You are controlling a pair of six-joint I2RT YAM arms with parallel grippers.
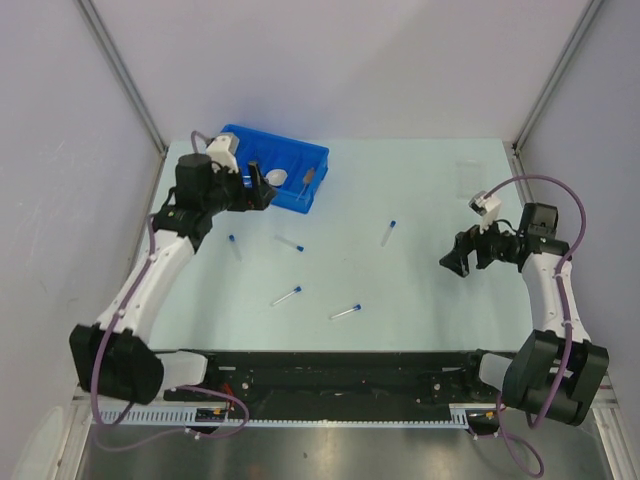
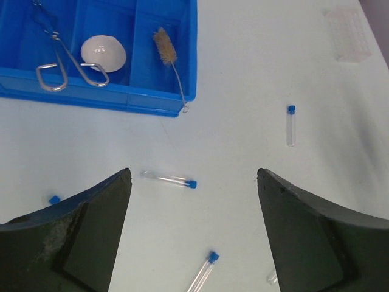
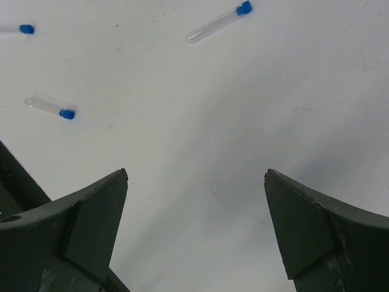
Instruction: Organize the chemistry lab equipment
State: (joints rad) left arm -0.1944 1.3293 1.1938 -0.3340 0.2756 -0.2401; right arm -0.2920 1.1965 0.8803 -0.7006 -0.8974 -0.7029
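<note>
Metal tongs [image 2: 61,58], a white round dish [image 2: 103,53] and a thin bristle-tipped tool [image 2: 169,58] lie in the blue bin [image 1: 285,150]. My left gripper [image 1: 262,192] hangs open and empty at the bin's near edge; in the left wrist view its midpoint [image 2: 193,173] is over bare table. Small clear blue-capped tubes lie loose on the table: one [image 2: 170,179] just ahead of the left fingers, another [image 2: 291,125] to the right, a third [image 2: 203,274] nearer. My right gripper [image 1: 458,260] is open and empty at the right, with three tubes [image 3: 219,23] [image 3: 50,107] ahead of it.
A clear tube rack [image 2: 347,33] stands at the table's far right. More tubes lie mid-table [image 1: 286,296] [image 1: 346,312]. Grey walls close in the table on three sides. The arm bases sit at the near edge.
</note>
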